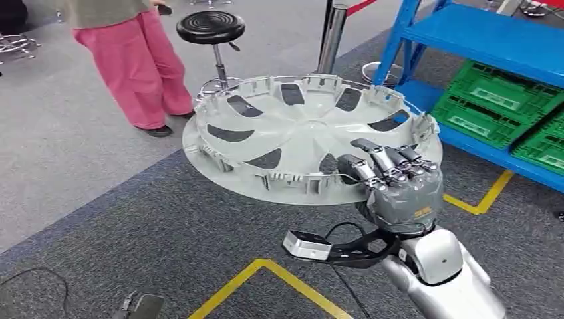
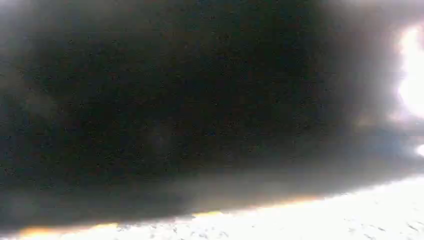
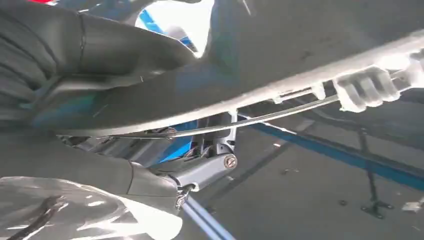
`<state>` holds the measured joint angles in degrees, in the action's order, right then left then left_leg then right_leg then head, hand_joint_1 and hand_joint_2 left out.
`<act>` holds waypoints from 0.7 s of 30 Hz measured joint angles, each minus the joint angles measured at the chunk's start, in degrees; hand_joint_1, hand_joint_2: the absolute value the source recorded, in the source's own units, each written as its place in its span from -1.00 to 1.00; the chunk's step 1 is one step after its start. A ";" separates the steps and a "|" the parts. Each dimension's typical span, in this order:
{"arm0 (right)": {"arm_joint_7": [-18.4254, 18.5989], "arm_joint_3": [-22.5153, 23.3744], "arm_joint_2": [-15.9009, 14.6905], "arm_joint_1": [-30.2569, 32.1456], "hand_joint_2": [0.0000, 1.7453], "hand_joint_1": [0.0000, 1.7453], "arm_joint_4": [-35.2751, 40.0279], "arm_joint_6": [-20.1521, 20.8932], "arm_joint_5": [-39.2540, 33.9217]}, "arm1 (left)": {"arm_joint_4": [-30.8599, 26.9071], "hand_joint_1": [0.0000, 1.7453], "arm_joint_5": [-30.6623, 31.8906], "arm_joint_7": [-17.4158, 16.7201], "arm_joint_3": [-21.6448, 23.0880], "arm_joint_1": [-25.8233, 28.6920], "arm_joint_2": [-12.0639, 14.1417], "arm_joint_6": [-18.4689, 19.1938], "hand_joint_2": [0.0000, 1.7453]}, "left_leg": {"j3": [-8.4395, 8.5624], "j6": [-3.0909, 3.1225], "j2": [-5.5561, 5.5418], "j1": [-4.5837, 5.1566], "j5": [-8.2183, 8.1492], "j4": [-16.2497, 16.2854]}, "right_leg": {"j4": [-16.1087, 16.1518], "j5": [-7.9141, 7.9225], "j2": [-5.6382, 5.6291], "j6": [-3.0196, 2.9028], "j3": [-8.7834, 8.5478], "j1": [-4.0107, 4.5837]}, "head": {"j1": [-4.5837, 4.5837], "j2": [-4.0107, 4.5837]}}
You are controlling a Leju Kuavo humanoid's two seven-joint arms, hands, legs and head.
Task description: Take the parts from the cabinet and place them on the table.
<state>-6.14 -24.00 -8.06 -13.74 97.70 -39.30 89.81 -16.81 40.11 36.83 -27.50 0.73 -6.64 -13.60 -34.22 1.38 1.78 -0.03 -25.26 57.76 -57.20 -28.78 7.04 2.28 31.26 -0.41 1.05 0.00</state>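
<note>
Your right hand (image 1: 399,183) holds the grey wheel cover (image 1: 299,129) by its rim at about 4 o'clock, fingers (image 1: 382,159) curled over the edge, thumb underneath. It sits flat above the carpet; blue shelves (image 1: 479,40) stand at 2 o'clock.

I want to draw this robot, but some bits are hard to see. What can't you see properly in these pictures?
- Left hand: the left wrist view is dark and blurred, so nothing can be told.
- Right hand: it holds the wheel cover, whose rim hides the thumb in the head view.
- Person: cut off by the head view's top edge.
- Green crates: cut off at the right edge, contents unclear.
</note>
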 joint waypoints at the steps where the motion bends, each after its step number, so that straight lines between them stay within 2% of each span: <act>1: -0.13 0.13 0.04 0.01 1.00 1.00 0.11 0.00 0.00 | 0.00 -1.00 -0.02 -0.07 -0.04 -0.02 0.02 0.00 -1.00 | -0.04 0.16 -0.64 -0.10 0.06 -0.02 | -1.23 -1.00 -3.24 0.17 0.67 -0.25 | -0.26 0.00; 2: -0.26 0.35 0.04 0.10 1.00 1.00 0.37 0.02 -0.02 | 0.00 -1.00 0.00 -0.15 -0.09 -0.18 0.11 0.00 -1.00 | -0.05 0.58 -1.19 -0.14 0.08 0.01 | -4.73 -3.08 -5.51 0.14 2.19 -0.35 | -0.33 0.00; 3: -0.46 0.54 0.04 0.26 1.00 1.00 0.46 0.00 0.00 | 0.00 -1.00 0.00 -0.15 -0.09 -0.38 0.09 0.09 -1.00 | -0.05 0.76 -1.98 -0.12 0.09 0.01 | -10.26 -5.51 -6.49 0.21 4.80 -0.31 | -0.42 0.00; 4: -0.63 0.79 0.07 0.40 1.00 1.00 0.46 0.00 0.00 | 0.00 -1.00 0.00 -0.15 -0.09 -0.40 -0.02 0.09 -1.00 | -0.05 0.84 -2.77 -0.02 0.06 0.03 | -15.10 -7.26 -6.82 0.29 7.32 -0.25 | -0.48 0.00; 5: -0.81 0.98 0.07 0.62 1.00 1.00 0.46 0.00 0.00 | 0.00 -1.00 0.02 -0.18 -0.09 -0.34 -0.02 0.11 -1.00 | -0.02 0.90 -3.60 0.08 0.03 0.07 | -18.59 -7.92 -6.92 0.20 9.39 -0.19 | -0.46 0.00; 6: -1.09 1.20 0.07 0.87 1.00 1.00 0.46 0.00 0.00 | 0.00 -1.00 0.02 -0.22 -0.09 -0.28 -0.02 0.11 -1.00 | 0.04 0.90 -4.45 0.17 0.03 0.08 | -18.90 -7.07 -6.94 0.02 10.02 -0.18 | -0.50 0.02; 7: -1.25 1.36 0.06 1.01 1.00 1.00 0.46 0.00 0.00 | 0.00 -1.00 0.02 -0.24 -0.09 -0.24 -0.02 0.11 -1.00 | 0.10 0.90 -5.31 0.27 0.03 0.10 | -16.69 -5.11 -7.01 -0.20 9.39 -0.14 | -0.48 0.02; 8: -1.27 1.42 0.06 1.03 1.00 1.00 0.48 0.00 0.00 | 0.00 -1.00 0.00 -0.28 -0.11 -0.26 -0.02 0.11 -1.00 | 0.21 0.90 -6.23 0.34 0.03 0.11 | -12.02 -2.13 -7.31 -0.57 7.44 -0.14 | -0.48 0.00; 9: -1.27 1.53 0.07 1.03 1.00 1.00 0.54 0.00 0.00 | 0.00 -1.00 0.00 -0.28 -0.13 -0.29 -0.04 0.11 -1.00 | 0.36 0.89 -7.15 0.42 0.03 0.11 | -5.79 1.05 -8.65 -1.01 4.58 -0.13 | -0.46 0.00; 10: -1.31 1.66 0.07 1.01 1.00 1.00 0.70 0.00 0.00 | 0.00 -1.00 0.02 -0.28 -0.13 -0.31 -0.15 0.11 -1.00 | 0.35 0.85 -7.84 0.26 0.02 0.11 | -1.53 1.99 -11.48 -1.56 2.73 -0.19 | -0.46 0.00; 11: -1.46 1.81 0.07 1.06 1.00 1.00 0.79 0.00 0.00 | 0.00 -1.00 0.02 -0.28 -0.15 -0.41 -0.24 0.11 -1.00 | -0.13 0.52 -8.45 0.54 0.06 0.37 | -0.58 1.70 -12.92 -1.70 1.65 -0.53 | -0.26 0.00; 12: -1.51 1.92 0.09 0.97 1.00 1.00 1.05 0.00 0.00 | 0.00 -1.00 -0.02 -0.31 -0.15 -0.36 -0.24 0.15 -1.00 | -0.51 0.06 -9.07 0.02 0.25 0.32 | -0.48 1.62 -12.37 -1.52 1.66 -0.24 | -0.37 0.00; 14: -1.60 2.12 0.20 0.95 1.00 1.00 1.22 0.00 0.04 | 0.04 -1.00 0.07 -0.31 -0.15 0.00 -0.28 0.17 -1.00 | -0.70 -0.79 -10.47 -0.46 0.51 0.05 | -0.33 1.60 -11.30 -1.61 1.57 0.09 | -0.46 0.00; 15: -1.60 2.19 0.39 0.96 1.00 1.00 1.27 0.00 0.02 | 0.07 -1.00 0.04 -0.33 -0.15 0.02 -0.17 0.15 -1.00 | -0.77 -1.23 -11.26 -0.09 0.48 0.07 | 0.59 1.92 -10.34 -1.86 1.17 -0.48 | -0.26 0.00; 16: -1.60 2.19 0.54 0.93 1.00 1.00 1.29 0.00 0.04 | 0.09 -1.00 0.04 -0.31 -0.15 0.07 -0.07 0.15 -1.00 | -1.00 -1.39 -8.35 0.16 -0.41 0.94 | 1.09 2.08 -9.32 -2.07 0.72 -0.51 | -0.31 0.00; 17: -1.60 2.23 0.68 0.99 1.00 1.00 1.44 0.00 0.04 | 0.09 -1.00 0.04 -0.31 -0.17 -0.12 -0.11 0.15 -1.00 | -2.17 -1.65 -5.37 0.17 -2.27 3.50 | 1.28 2.10 -8.61 -2.33 0.45 -0.53 | 0.55 0.00; 18: -1.59 2.29 0.68 1.01 1.00 1.00 1.44 -0.02 0.02 | 0.09 -1.00 0.04 -0.31 -0.17 -0.31 -0.09 0.15 -1.00 | -4.07 -1.99 -3.57 0.06 -4.42 7.48 | 1.28 2.03 -7.68 -2.37 0.41 -0.47 | 0.57 0.00; 19: -1.59 2.34 0.68 1.05 1.00 1.00 1.44 -0.02 0.02 | 0.09 -1.00 0.04 -0.31 -0.15 -0.41 -0.07 0.15 -1.00 | -6.16 -2.27 -2.78 -0.14 -6.28 11.83 | 1.23 1.90 -6.76 -2.46 0.36 -0.38 | 0.59 0.00; 20: -1.60 2.34 0.70 1.06 1.00 1.00 1.44 -0.02 0.04 | 0.09 -1.00 0.04 -0.31 -0.15 -0.39 -0.07 0.15 -1.00 | -8.16 -2.58 -2.46 -0.39 -7.64 15.88 | 1.20 1.73 -5.80 -2.44 0.35 -0.39 | 0.59 0.00; 21: -1.68 2.34 0.70 1.14 1.00 1.00 1.42 -0.02 0.07 | 0.11 -1.00 0.04 -0.31 -0.15 -0.29 -0.07 0.17 -1.00 | -8.77 -2.84 -2.38 -0.63 -7.38 17.00 | 1.18 1.64 -5.00 -2.40 0.30 -0.39 | 0.61 0.00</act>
<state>-7.83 -21.66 -7.37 -12.60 99.12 -39.32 89.88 -16.70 40.15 36.52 -27.65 0.44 -6.71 -13.42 -42.99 -1.46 -0.60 -0.66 -32.64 74.76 -56.02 -27.14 2.05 -0.12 31.56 -0.80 1.66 0.00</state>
